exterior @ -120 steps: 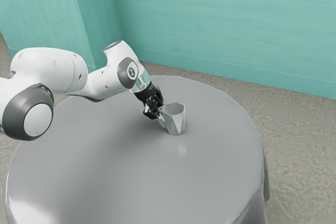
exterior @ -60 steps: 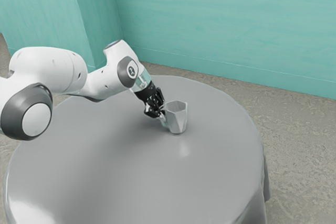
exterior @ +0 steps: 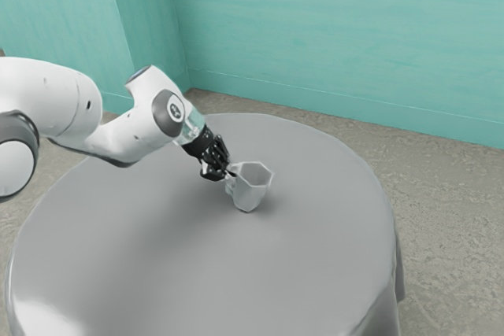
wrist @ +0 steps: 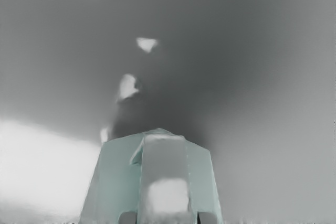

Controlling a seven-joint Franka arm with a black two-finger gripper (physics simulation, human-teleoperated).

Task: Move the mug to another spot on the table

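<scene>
pulling mug (exterior: pixel 252 188) toward exterior view's left, gripper (exterior: pixel 227 175) seemingly clamping it

My arm (exterior: pixel 118 135) has drawn back toward the exterior view's left. My gripper (exterior: pixel 223 172), clamped on the mug (exterior: pixel 250 186) by its handle, has carried it along. It has moved a little toward the table's left and near edge.

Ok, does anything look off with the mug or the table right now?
Only a small thing: the mug looks slightly tilted rather than standing square on the table, because the gripper grips it at its left side. I see no spill, crack or dent, and nothing else stands out.
</scene>
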